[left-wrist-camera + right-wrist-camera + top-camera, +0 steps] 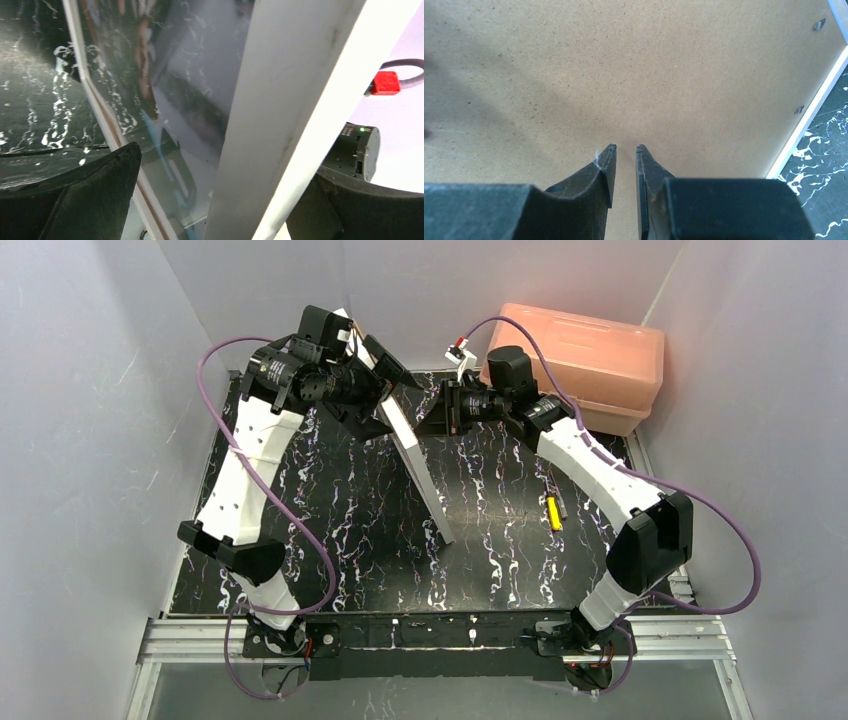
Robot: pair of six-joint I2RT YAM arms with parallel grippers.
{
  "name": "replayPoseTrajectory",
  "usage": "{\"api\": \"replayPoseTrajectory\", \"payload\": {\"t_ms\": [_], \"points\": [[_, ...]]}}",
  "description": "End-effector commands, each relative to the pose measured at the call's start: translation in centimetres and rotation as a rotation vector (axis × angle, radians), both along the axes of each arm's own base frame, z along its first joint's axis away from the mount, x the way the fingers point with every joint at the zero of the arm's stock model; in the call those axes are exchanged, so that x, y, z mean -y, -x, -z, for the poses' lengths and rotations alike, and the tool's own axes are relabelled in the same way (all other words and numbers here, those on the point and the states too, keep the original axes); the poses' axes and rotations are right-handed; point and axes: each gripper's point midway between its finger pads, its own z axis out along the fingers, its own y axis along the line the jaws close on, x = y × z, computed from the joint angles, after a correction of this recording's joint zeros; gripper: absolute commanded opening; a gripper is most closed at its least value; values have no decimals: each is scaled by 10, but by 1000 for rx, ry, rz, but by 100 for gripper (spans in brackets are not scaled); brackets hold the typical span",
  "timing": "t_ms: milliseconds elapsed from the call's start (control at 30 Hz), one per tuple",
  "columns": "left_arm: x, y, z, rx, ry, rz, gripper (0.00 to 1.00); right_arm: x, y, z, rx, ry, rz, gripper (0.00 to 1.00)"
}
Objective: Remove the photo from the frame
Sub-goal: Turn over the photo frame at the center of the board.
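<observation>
A: Why does the frame [428,475] stand on edge on the table [300,540] instead of lying flat?
B: So both faces can be reached. The left gripper [383,380] straddles its far upper edge, with one jaw on the glass side and one on the back. It is open around the frame, which stands at a slight lean.
A: And the photo [142,60]?
B: Inside the frame, behind the glass on the left-facing side. The left wrist view shows its reddish-brown imagery through reflections.
A: What shuts it in?
B: The brown board [624,75] filling the right-facing back, with small metal tabs [819,23] near the white rim. Whether the tabs overlap the board cannot be told.
A: Hence the right gripper [625,148] on that side?
B: Likely. Its jaws are nearly together, with only a slit between them and nothing held. The tips are at or just off the board, and contact cannot be told. Narrow tips suit pushing the board or flicking a tab.
A: The risk?
B: A push from the right could tip the frame if the left hold slips. The pink box [580,360] sits well apart, far right.
</observation>
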Motion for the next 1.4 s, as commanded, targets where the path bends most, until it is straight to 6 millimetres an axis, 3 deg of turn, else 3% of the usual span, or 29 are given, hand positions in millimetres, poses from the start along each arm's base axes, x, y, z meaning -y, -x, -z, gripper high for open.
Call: {"api": "replayPoseTrajectory", "payload": {"t_ms": [0,267,367,467,567,800,1067,1200,1367], "points": [[-35,27,56,-186,-268,19,98,-2,-4,-6,18,-24,-4,30],[-22,14,41,-130,-213,26,99,-6,-18,16,-15,46,19,34],[-13,6,31,-86,-165,39,98,-4,-26,38,-37,115,52,33],[-8,6,26,-70,-136,55,98,-1,-36,66,-66,207,95,27],[-10,7,21,-55,-133,50,99,-3,-37,81,-90,249,91,22],[-24,11,-9,19,-100,9,99,-19,-25,91,-91,270,51,22],[5,2,-62,213,103,94,98,-20,-25,99,-94,285,49,22],[13,1,-72,213,164,106,95,-18,-27,105,-97,295,59,22],[10,3,-82,217,184,71,97,-16,-30,110,-98,308,72,22]]}}
